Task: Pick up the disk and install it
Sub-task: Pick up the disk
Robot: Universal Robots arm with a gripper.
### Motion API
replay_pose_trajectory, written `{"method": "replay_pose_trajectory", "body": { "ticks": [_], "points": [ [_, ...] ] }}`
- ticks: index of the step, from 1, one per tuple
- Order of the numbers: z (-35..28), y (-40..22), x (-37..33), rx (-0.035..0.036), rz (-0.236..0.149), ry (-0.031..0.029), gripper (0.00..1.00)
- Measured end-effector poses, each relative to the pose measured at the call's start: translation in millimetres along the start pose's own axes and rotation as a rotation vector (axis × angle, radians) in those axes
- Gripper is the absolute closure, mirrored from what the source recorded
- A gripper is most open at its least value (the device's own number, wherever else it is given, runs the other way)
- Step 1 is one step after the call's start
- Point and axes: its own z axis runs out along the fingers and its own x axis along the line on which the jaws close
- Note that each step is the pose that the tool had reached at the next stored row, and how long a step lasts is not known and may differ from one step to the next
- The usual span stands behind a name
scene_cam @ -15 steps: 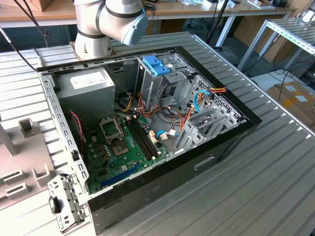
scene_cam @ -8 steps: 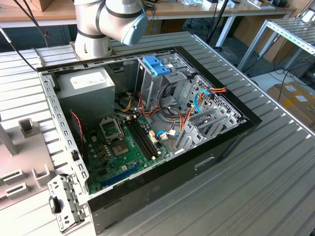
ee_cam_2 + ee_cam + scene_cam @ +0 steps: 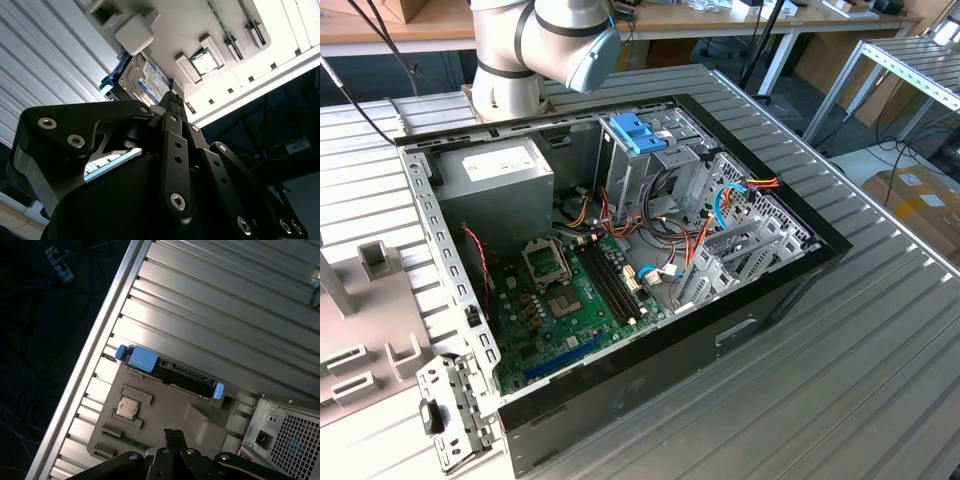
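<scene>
The disk (image 3: 175, 374) is stood on edge along the grey fixture's (image 3: 165, 407) edge. The gripper (image 3: 173, 434) is held near it, fingers together, empty; centring between the blue rails (image 3: 142, 359) is advised.

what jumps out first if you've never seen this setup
In the exterior view, the open computer case on the ribbed table draws the eye, with its green motherboard and a blue bracket on the drive cage. In the first wrist view, the disk with blue rails sits in a grey holder tray near a processor chip, and the gripper is not touching it.
</scene>
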Motion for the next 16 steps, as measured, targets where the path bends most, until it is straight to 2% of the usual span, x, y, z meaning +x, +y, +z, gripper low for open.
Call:
{"method": "replay_pose_trajectory", "body": {
  "ticks": [4,16],
  "points": [
    [0.0,0.0,0.0,-0.0010,-0.041,0.0018,0.89],
    [0.0,0.0,0.0,-0.0029,-0.119,0.0053,0.89]
  ]
}}
